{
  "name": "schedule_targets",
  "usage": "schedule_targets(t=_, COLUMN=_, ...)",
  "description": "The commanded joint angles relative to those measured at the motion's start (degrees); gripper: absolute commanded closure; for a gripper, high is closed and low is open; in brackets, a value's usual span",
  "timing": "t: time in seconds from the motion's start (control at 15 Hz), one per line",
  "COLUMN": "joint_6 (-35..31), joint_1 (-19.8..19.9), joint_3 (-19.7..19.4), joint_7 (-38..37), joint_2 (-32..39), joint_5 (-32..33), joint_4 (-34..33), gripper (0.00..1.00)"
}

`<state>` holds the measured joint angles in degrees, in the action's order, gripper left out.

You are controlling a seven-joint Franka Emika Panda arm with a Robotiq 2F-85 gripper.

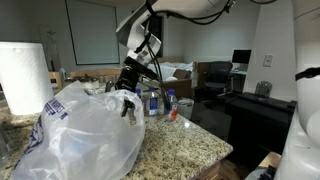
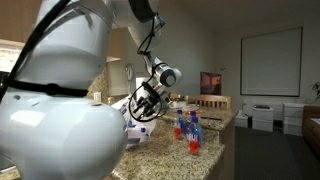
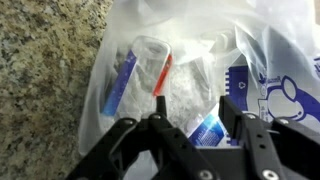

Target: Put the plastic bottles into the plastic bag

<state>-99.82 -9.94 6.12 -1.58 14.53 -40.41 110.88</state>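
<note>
The plastic bag (image 1: 85, 130) lies crinkled on the granite counter, and its mouth fills the wrist view (image 3: 270, 50). My gripper (image 1: 128, 92) hangs over the bag's opening; it also shows in an exterior view (image 2: 143, 103). In the wrist view the jaws (image 3: 195, 100) are open. A blue-labelled plastic bottle (image 3: 205, 128) sits between and below them, inside the bag, with a gap on one side. Another bottle (image 3: 135, 70) lies deeper in the bag beside a red-orange strip (image 3: 163, 75). More bottles (image 2: 190, 127) stand on the counter past the bag, also in an exterior view (image 1: 152, 100).
A white paper towel roll (image 1: 25, 75) stands behind the bag. Granite counter (image 1: 185, 145) runs to an edge near the bag. A small red-orange item (image 1: 173, 115) sits by the standing bottles. Desks and monitors are in the background.
</note>
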Motion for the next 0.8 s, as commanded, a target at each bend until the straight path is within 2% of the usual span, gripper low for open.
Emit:
schedule_targets(t=0.0, joint_6=2.82, joint_1=2.03, joint_3=0.57, joint_7=0.59, joint_2=-0.21, joint_5=-2.03, joint_4=-2.47, gripper=0.12)
schedule_targets(t=0.13, joint_6=3.01, joint_1=2.41, joint_3=0.49, joint_7=0.99, joint_2=-1.32, joint_5=-2.3, joint_4=-2.65, gripper=0.02)
schedule_targets(t=0.2, joint_6=2.82, joint_1=2.59, joint_3=0.37, joint_7=1.21, joint_2=-2.02, joint_5=-2.07, joint_4=-2.5, gripper=0.0)
schedule_targets(t=0.47, joint_6=1.14, joint_1=4.16, joint_3=-1.48, joint_7=0.65, joint_2=-8.03, joint_5=0.25, joint_4=0.46, gripper=0.0)
schedule_targets(t=0.73, joint_6=-7.41, joint_1=5.56, joint_3=-3.82, joint_7=-0.87, joint_2=-15.37, joint_5=3.35, joint_4=4.83, gripper=0.0)
